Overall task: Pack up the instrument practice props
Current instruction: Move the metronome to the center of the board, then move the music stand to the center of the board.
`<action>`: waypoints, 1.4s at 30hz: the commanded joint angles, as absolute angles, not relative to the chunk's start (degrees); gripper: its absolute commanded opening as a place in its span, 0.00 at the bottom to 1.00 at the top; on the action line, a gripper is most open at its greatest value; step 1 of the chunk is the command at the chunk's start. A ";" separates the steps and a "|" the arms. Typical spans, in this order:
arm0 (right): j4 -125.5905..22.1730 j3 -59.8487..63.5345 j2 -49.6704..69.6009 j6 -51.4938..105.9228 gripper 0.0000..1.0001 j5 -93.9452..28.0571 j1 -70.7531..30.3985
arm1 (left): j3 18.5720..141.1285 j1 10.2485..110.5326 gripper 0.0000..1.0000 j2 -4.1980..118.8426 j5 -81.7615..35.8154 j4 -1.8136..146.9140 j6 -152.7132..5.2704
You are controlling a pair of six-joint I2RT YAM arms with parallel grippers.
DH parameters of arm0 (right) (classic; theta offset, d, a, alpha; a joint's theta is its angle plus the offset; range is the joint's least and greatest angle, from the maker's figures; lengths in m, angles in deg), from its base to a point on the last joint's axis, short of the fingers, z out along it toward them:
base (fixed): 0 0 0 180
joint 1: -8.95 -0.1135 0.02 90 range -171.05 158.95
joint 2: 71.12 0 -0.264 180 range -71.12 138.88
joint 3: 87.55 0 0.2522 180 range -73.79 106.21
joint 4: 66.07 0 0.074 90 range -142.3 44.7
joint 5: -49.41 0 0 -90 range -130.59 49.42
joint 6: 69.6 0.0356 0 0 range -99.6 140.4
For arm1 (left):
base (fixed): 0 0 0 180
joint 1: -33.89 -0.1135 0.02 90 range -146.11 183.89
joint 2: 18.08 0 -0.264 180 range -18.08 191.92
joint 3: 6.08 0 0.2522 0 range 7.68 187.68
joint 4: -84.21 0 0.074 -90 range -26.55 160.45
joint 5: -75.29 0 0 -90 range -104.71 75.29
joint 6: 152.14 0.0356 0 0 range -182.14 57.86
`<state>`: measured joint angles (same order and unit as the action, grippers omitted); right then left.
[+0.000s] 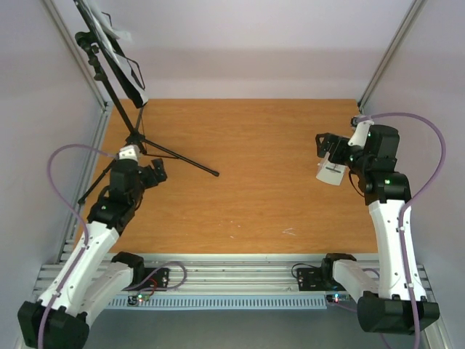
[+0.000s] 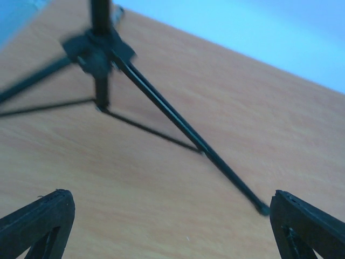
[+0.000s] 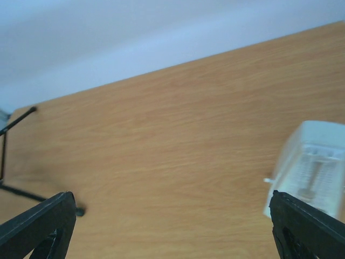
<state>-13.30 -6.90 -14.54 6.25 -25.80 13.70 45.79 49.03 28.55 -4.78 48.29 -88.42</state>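
- At far-left corner of orange wooden desk (image 1: 254, 182): black tripod music stand (image 1: 138, 134), legs splayed to stand upright; white printed sheet-music pages (image 1: 115, 32) propped atop.
- Right side: small pale wedge-shaped metronome (image 3: 312, 167), apparently resting loose, just beside right gripper (image 3: 170, 197).
- Fingers, both arms: spread wide, empty; left gripper (image 2: 170, 197) faces tripod legs.

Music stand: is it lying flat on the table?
No, the music stand stands upright on its spread legs at the table's far left corner.

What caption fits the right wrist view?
Open right hand over the table, pale metronome by one finger, music stand legs beyond.
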 commanded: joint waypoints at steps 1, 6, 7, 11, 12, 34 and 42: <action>-13.88 -8.34 -15.96 6.46 0.98 -15.64 13.26 | 48.73 42.54 0.99 26.38 -0.31 57.81 -82.11; -15.08 -9.67 -17.04 6.62 0.98 -14.13 13.26 | 52.68 33.72 0.99 32.77 -10.93 69.27 -76.71; -14.93 -9.83 -16.96 6.42 0.98 -14.19 13.26 | 54.54 32.42 0.98 34.91 -12.76 69.76 -74.42; -15.21 -10.40 -16.46 6.10 0.99 -14.30 13.04 | 62.52 30.93 0.95 43.50 -16.21 74.49 -68.61; -15.21 -10.54 -16.34 6.00 0.99 -14.43 13.00 | 64.32 30.41 0.94 45.35 -16.68 74.64 -67.50; -14.10 -10.66 -16.45 5.72 0.98 -14.99 12.90 | 69.27 26.97 0.58 59.64 -18.13 86.50 -64.02; -14.25 -10.77 -15.47 5.63 0.99 -15.33 12.90 | 68.08 26.96 0.42 60.40 -16.84 90.16 -63.70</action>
